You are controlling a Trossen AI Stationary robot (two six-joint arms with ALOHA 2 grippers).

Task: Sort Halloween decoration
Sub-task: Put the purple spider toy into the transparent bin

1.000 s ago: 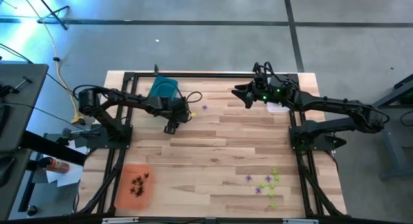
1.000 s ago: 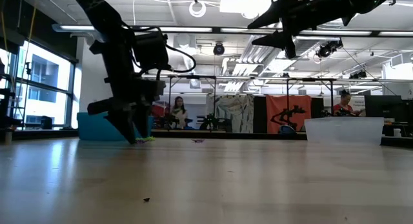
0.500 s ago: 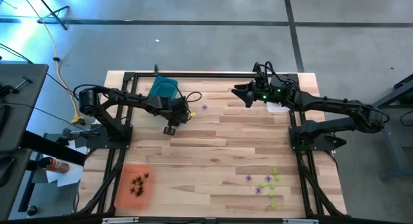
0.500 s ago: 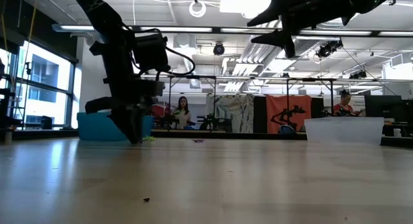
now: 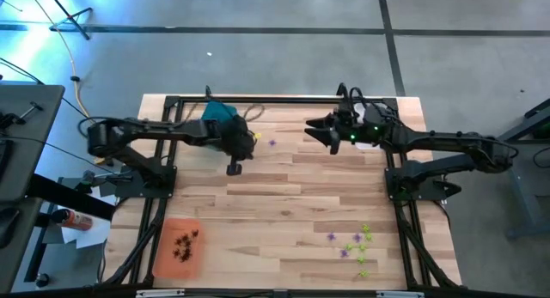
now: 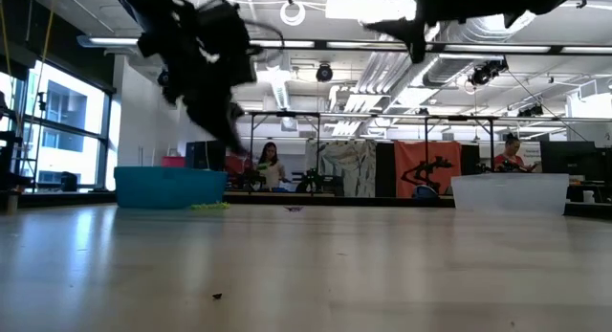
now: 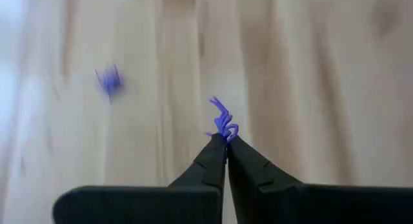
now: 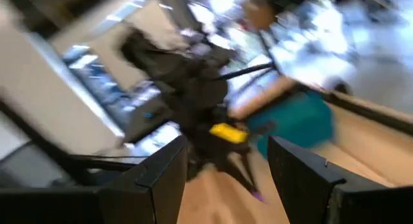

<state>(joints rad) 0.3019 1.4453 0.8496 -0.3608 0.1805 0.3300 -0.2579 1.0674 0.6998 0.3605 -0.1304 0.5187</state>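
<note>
The Halloween decoration is tiny spiky trinkets. One purple trinket [image 7: 222, 122] is at the tips of my left gripper [image 5: 234, 167], which is shut on it above the table's far left part. Another purple one [image 5: 272, 142] lies loose on the wood beside it and also shows as a purple trinket [image 7: 111, 82] in the left wrist view. Several green and purple ones [image 5: 354, 245] lie near the right front corner. Dark ones [image 5: 185, 243] lie in the orange tray [image 5: 168, 257]. My right gripper [image 5: 311, 130] hangs open, high over the far middle. My left gripper pinches the purple trinket's lower end [image 7: 226, 135] between its two fingertips. The rest of the trinket sticks out beyond the tips. The fingers slant down from the table's left side. The trinket is lifted clear of the wood.
A teal tray [image 5: 219, 115] stands at the far left behind my left arm. A clear tray [image 6: 510, 191] stands at the far right under my right arm. The table's middle is bare wood [image 5: 292, 195]. People show in the room beyond the table.
My left gripper has shut on the purple trinket at the table top, then risen with it and rolled at the wrist. The trinket is now clear of the wood. My right gripper has risen a little, still open.
</note>
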